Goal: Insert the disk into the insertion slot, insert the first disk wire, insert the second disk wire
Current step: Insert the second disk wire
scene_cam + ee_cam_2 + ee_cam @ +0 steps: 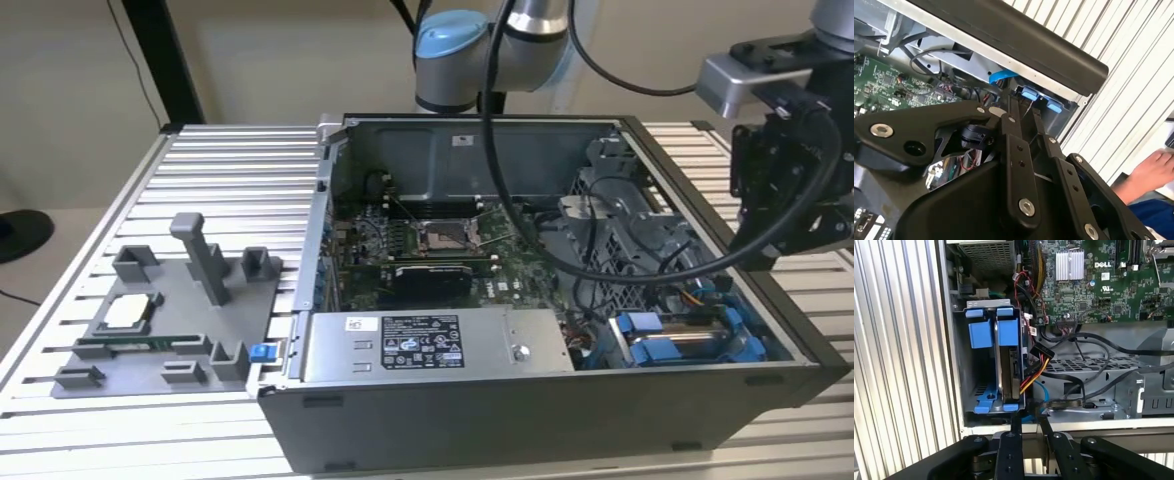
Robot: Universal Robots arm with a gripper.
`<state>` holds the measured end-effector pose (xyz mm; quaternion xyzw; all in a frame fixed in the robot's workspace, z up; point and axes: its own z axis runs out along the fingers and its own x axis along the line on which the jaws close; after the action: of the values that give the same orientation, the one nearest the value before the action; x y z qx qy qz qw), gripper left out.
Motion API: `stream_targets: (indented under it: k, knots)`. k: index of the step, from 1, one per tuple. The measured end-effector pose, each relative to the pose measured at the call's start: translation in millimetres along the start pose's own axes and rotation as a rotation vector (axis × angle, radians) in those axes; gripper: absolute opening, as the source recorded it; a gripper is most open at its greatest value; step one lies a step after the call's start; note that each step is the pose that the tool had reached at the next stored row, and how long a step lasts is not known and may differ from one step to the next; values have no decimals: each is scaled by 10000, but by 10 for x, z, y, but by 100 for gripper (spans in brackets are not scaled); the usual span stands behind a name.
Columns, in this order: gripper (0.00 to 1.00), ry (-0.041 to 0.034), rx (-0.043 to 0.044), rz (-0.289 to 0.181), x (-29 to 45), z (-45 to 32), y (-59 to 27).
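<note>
Since the exterior view takes in the whole bench, it is reported first. The computer case (pixel 534 420) lies open on the slatted table (pixel 227 170). The insertion slot (pixel 687 345) sits at the lower right of the frame, inside the case's corner. The gripper (pixel 781 240) hangs at the upper right, above and outside that corner.

In the second wrist view the gripper (pixel 1025 114) points at the slot's blue tabs (pixel 1040 96) from beyond the case wall. Its fingers (pixel 1013 112) stand slightly apart with nothing between them. A person's hand (pixel 1154 167) rests on the table near the case.

In the first wrist view the disk (pixel 1004 371) stands on edge inside the insertion slot (pixel 966 365), and it looks fully seated. A black connector (pixel 1040 352) with yellow, orange and red leads hangs loose beside the disk's cage. A blue cable (pixel 1040 390) runs just beside it; whether that cable is fully home cannot be told. The gripper (pixel 1030 426) is well apart from both.

Judgement: the work stands at the wire steps. A plug should be gripped squarely by its body, not its leads. It should be pressed straight in line with the disk, without rocking. The loose black cables (pixel 1089 360) are a snag risk.
</note>
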<state>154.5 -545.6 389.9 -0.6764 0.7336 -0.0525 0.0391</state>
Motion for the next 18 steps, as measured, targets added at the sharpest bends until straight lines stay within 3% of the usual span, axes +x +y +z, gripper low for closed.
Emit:
stream_targets:
  k: [2, 4, 6, 10, 13, 18]
  knots:
    - [100, 98, 0, -12, -52, 3, -15]
    - [100, 291, -47, -38, -82, 9, -33]
    - [100, 463, -168, -64, -97, 16, -61]
    - [100, 695, -409, -102, -117, 34, -129]
    - [100, 902, -669, -137, -127, 43, -154]
    - [100, 1235, -1215, -203, -147, 50, -173]
